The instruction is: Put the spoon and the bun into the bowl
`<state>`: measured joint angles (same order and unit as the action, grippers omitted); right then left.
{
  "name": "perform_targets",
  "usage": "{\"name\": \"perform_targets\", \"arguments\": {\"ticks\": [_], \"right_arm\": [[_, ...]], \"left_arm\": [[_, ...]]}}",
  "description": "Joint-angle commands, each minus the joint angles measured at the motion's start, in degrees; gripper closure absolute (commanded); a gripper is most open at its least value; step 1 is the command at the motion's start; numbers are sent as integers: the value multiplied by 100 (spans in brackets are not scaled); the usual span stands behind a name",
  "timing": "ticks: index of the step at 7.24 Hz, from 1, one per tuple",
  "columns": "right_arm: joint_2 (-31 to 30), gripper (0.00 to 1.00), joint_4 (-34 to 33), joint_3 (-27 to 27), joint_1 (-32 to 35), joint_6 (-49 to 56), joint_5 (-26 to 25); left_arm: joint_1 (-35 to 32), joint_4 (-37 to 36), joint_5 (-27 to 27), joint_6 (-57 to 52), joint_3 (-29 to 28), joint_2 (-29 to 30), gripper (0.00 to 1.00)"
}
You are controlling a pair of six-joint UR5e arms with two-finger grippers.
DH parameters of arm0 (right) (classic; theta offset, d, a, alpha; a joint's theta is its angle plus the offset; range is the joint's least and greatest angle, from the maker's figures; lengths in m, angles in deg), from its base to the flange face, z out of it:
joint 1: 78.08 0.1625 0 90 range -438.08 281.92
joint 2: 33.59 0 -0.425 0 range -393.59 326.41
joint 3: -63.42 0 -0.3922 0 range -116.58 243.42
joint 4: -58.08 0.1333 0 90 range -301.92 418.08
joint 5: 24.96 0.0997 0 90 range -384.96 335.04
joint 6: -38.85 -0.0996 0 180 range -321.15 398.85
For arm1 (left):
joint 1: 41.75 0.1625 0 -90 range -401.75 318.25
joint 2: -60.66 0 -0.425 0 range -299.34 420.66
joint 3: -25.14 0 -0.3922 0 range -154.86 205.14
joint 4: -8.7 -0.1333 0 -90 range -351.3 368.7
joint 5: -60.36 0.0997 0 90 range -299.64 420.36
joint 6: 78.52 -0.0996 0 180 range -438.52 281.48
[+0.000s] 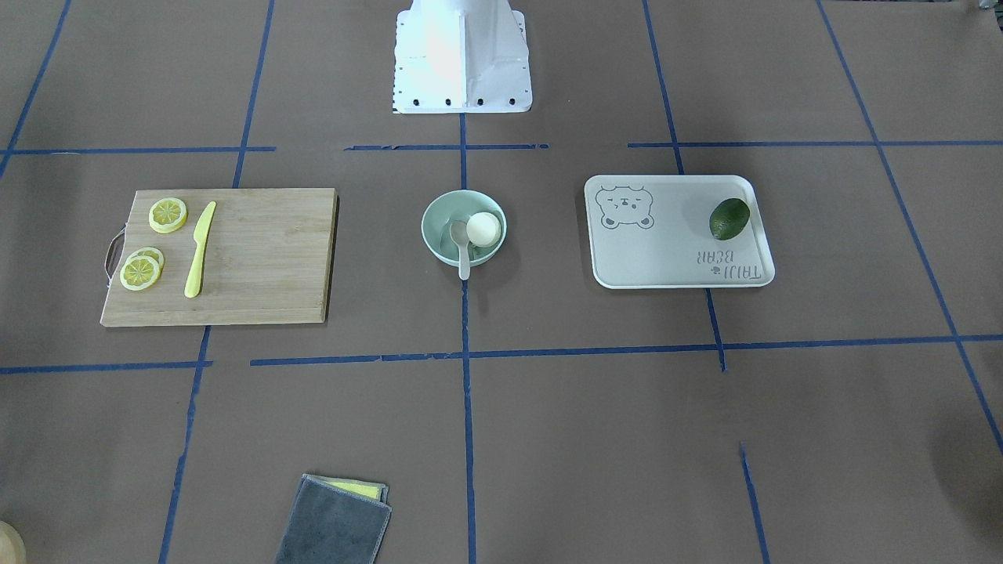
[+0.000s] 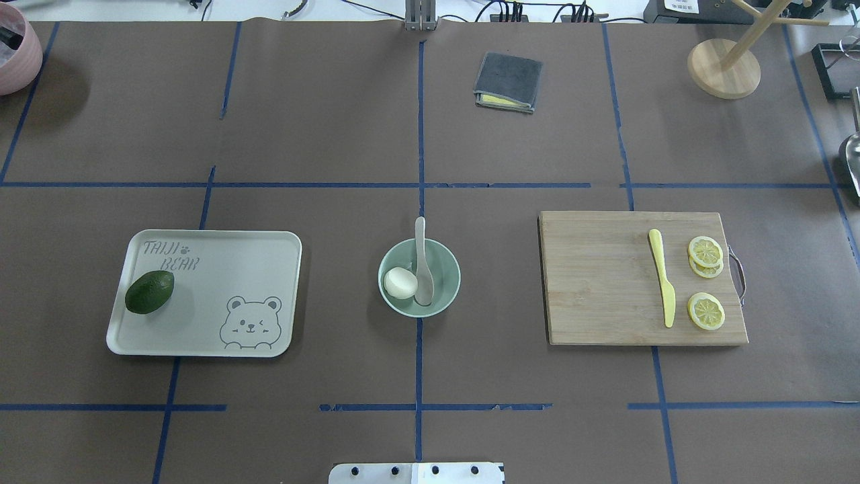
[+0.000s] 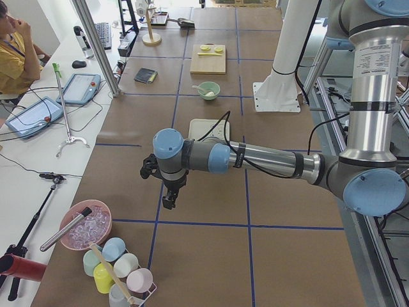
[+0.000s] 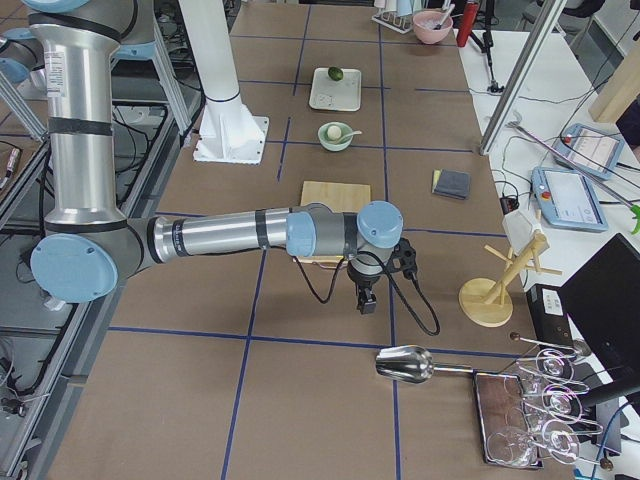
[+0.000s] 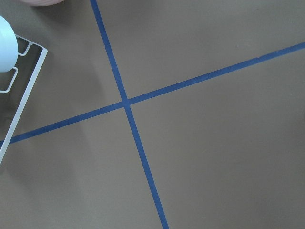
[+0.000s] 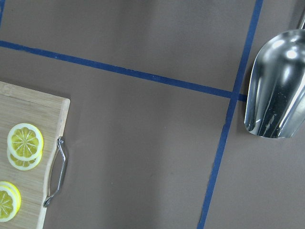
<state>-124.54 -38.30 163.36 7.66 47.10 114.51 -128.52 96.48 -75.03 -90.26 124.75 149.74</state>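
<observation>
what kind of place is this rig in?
Likely a robotics lab workcell, not a real kitchen: the table is papered brown with a blue tape grid, a person sits at a side bench with touchscreen pendants, and the bowl, cutting board and tray look like staged props.

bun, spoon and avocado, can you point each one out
bun [image 2: 400, 282], overhead view, middle of its white top
spoon [image 2: 421, 259], overhead view, midway along it, on the handle
avocado [image 2: 149, 292], overhead view, centre of its green skin
</observation>
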Motion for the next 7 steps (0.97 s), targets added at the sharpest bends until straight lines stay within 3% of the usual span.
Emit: {"name": "perform_targets", "arguments": {"ticks": [1,4,5,7], "right_arm": [[-2,0,5,113,31,-16,-34],[25,0,-12,87,31,-86,-113],[-2,0,-4,61,48,-86,-113],[-28,0,5,35,39,-69,-262]], "left_arm": [[2,12,39,-4,-29,48,0],[20,38,22,32,-63,109,0],[20,99,48,14,-299,458,0],[20,152,-4,-4,-713,566,0]]}}
